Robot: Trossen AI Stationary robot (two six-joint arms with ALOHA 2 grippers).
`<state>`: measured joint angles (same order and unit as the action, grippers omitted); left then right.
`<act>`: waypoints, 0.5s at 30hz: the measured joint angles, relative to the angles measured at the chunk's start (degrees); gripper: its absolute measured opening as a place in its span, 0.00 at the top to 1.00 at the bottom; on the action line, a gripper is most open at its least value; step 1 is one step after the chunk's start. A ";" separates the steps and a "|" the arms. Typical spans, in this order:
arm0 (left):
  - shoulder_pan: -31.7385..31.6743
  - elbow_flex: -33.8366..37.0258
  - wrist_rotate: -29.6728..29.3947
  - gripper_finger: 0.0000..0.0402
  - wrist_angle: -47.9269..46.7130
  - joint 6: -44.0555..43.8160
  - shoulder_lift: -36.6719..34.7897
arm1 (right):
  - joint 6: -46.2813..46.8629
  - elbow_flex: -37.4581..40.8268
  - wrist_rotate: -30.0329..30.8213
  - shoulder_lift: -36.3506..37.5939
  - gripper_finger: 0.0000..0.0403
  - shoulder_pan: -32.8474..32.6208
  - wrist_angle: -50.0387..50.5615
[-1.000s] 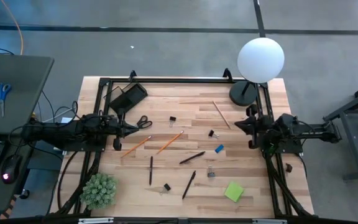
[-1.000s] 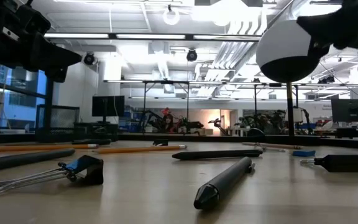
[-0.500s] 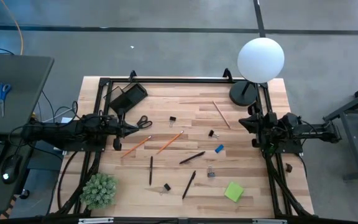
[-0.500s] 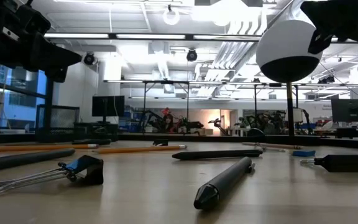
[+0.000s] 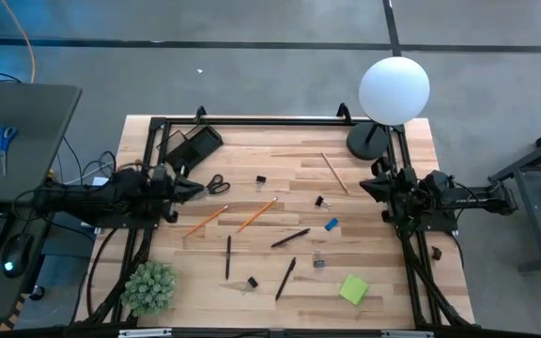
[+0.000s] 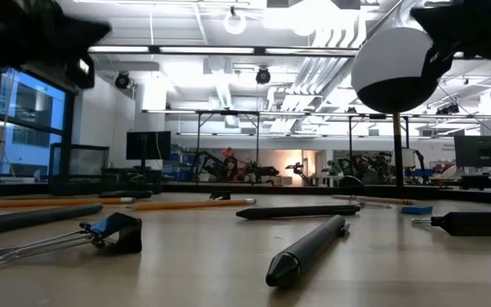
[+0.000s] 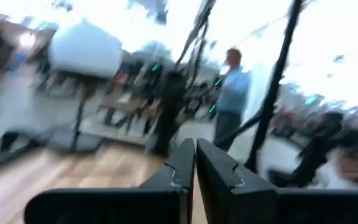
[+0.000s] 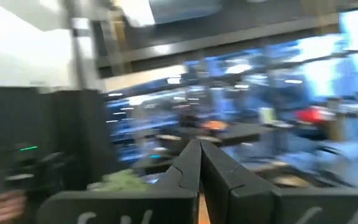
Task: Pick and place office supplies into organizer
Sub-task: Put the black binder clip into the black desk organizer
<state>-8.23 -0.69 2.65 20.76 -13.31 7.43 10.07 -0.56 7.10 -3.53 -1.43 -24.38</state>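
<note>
Since the earlier frame, the left gripper (image 5: 198,186) has been raised at the table's nine o'clock edge; the right gripper (image 5: 366,188) is held at three o'clock. Both jaw pairs are clenched and empty. No legible writing is seen. The black rectangular organizer tray (image 5: 193,145) lies at eleven o'clock, its long axis running diagonally. The two orange pencils (image 5: 256,214), also diagonal, lie near centre.

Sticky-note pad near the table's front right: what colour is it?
Bright green; the sticky-note pad shows best in the high view.
</note>
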 joint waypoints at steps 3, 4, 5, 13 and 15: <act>0.02 0.02 0.60 0.98 3.60 0.94 3.08 | -4.12 0.00 10.20 -2.37 1.00 0.09 -1.02; 0.01 0.02 0.00 0.98 3.86 1.61 4.26 | -6.08 0.00 12.87 -3.43 1.00 0.28 -2.43; 0.00 0.02 -1.10 0.98 3.86 2.12 5.51 | -7.34 0.00 14.31 -4.58 1.00 0.44 -3.68; 0.00 -2.11 -5.10 0.98 9.24 2.34 19.58 | -9.14 -0.09 7.68 -15.08 1.00 1.16 -7.60; 0.00 -4.55 -5.11 0.98 9.17 2.37 24.14 | -10.20 -0.48 7.95 -18.27 1.00 1.16 -7.64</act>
<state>-8.23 -5.24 -2.46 29.93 -10.94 31.57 -0.13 -1.04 15.05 -21.81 -0.27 -32.02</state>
